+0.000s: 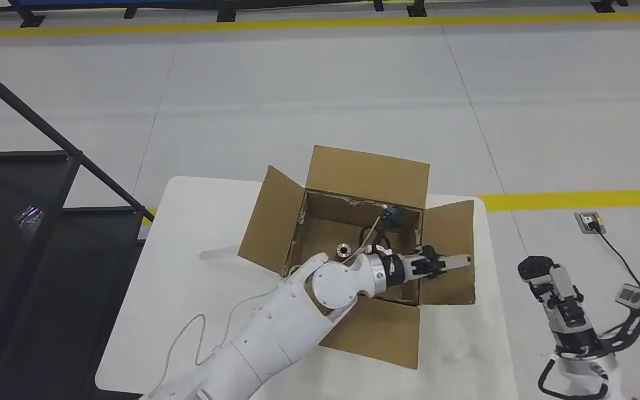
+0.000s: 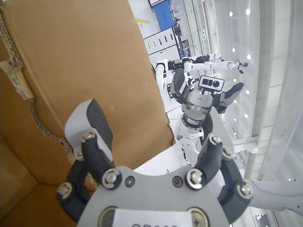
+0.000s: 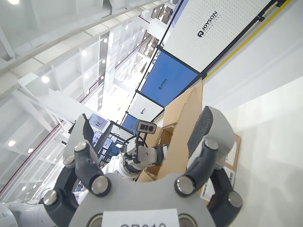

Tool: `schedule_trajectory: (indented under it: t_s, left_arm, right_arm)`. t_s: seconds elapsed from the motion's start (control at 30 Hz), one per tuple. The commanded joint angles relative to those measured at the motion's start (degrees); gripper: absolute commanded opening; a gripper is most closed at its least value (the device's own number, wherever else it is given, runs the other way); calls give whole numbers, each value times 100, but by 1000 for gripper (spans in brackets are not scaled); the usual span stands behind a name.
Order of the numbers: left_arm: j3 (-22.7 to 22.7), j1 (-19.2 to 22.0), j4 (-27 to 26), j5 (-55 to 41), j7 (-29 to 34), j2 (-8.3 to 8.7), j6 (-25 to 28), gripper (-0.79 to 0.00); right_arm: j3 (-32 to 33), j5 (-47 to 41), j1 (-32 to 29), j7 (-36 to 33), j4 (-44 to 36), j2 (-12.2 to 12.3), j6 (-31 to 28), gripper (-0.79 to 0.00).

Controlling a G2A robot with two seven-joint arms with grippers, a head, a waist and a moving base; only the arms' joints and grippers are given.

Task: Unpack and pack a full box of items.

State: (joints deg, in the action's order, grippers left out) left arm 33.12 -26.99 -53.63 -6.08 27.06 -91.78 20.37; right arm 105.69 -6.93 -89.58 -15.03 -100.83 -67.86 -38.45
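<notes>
Two things could go wrong, I think. The left gripper (image 1: 455, 262), wide open and empty, is over the open box (image 1: 365, 172) on the bench (image 1: 190, 310), close to a side flap (image 2: 82, 48). It could bump the flap and push the box, or knock the small things (image 1: 389, 215) inside. The right gripper (image 3: 145, 119), wide open too, hangs off the bench, well apart.

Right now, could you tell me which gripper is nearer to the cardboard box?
Left. The left gripper is over the open cardboard box, between its flaps; the right gripper is off past the edge of the table, apart from the box.
</notes>
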Motion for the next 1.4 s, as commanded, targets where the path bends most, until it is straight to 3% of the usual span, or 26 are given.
schedule_trajectory:
  t_s: [0.0, 0.23, 0.57, 0.7, 0.83, 0.93, 1.03, 1.2, 1.37]
  left_arm:
    - [-58, 53, 123, 0, -6, -82, -14, 0]
    - [-198, 189, 556, 13, -50, -347, -105, 0]
    - [-215, 254, 961, 19, -7, -610, -95, 0]
    - [-61, 257, 912, 21, -21, -616, 15, 0]
    - [290, 204, 528, 148, -62, -480, 92, 0]
    - [709, 26, -77, 426, -85, -268, -34, 0]
    - [1317, -440, -1119, 837, -64, 29, -280, 0]
    - [2724, -1826, -3541, 1732, 355, 558, -968, 0]
    - [4085, -3209, -5432, 2070, 799, 871, -1361, 0]
  right_arm:
    - [54, -5, -34, 127, 44, -9, -243, 0]
    - [197, 29, -116, 248, 169, -17, -687, 0]
    - [377, 39, -119, 181, 111, -1, -820, 0]
    - [428, 143, -94, 197, 17, 2, -743, 0]
    - [467, 388, -30, 201, -221, 7, -616, 0]
    - [457, 684, 72, 128, -499, 18, -482, 0]
    - [401, 1094, 230, 95, -888, 26, -245, 0]
    - [30, 1938, 626, -137, -1597, 43, 196, 0]
    - [-910, 2949, 1354, -779, -1977, 63, 828, 0]
